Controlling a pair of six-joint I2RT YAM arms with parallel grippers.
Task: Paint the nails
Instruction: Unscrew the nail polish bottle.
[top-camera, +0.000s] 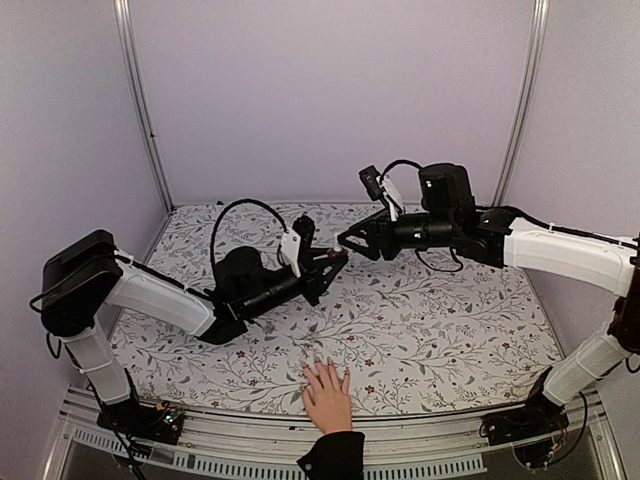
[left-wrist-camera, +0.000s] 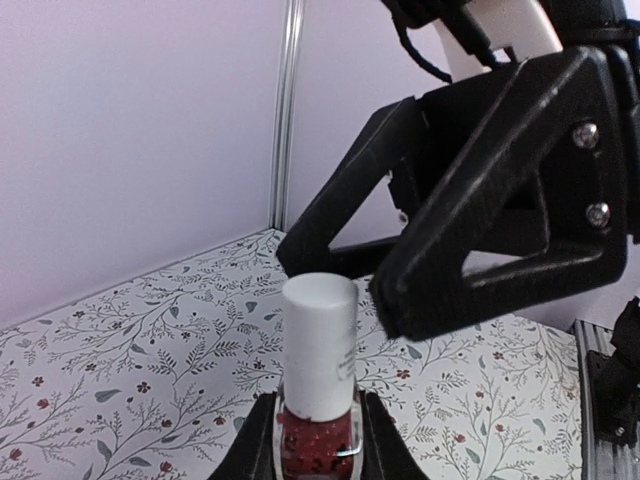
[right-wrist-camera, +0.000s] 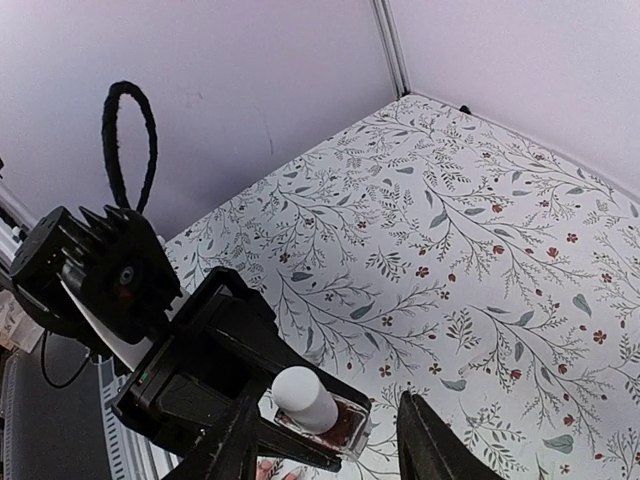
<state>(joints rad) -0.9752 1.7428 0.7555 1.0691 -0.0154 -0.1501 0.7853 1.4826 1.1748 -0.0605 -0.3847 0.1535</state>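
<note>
The nails (top-camera: 322, 364) tip the fingers of a hand (top-camera: 328, 398) that lies flat, palm down, at the near edge of the surface (top-camera: 450, 320), about midway between left and right, with a black sleeve cuff (top-camera: 333, 452) behind it. The fingers point toward the far side, slightly fanned, so each nail's long axis runs near to far. From above they are too small to show any detail.

The nails are hard, tiny and fixed to a living hand, so they are nothing to take hold of. They probably want only a light brush stroke from base to tip, without pressing on the skin.

The thing to grip is the bottle (left-wrist-camera: 318, 440), which looks small, light, smooth and breakable: dark red glass under a white cap (left-wrist-camera: 320, 345). The left tool (left-wrist-camera: 318, 432) pinches the glass body from both sides and holds it in the air above the middle of the surface, well apart from the hand. The cap sticks out of that grip toward the right tool (right-wrist-camera: 335, 450). The right tool's fingers stand spread, one on each side of the cap and not touching it. The cap's round side is the likely place for it to close, and being smooth it may slip when turned.
</note>
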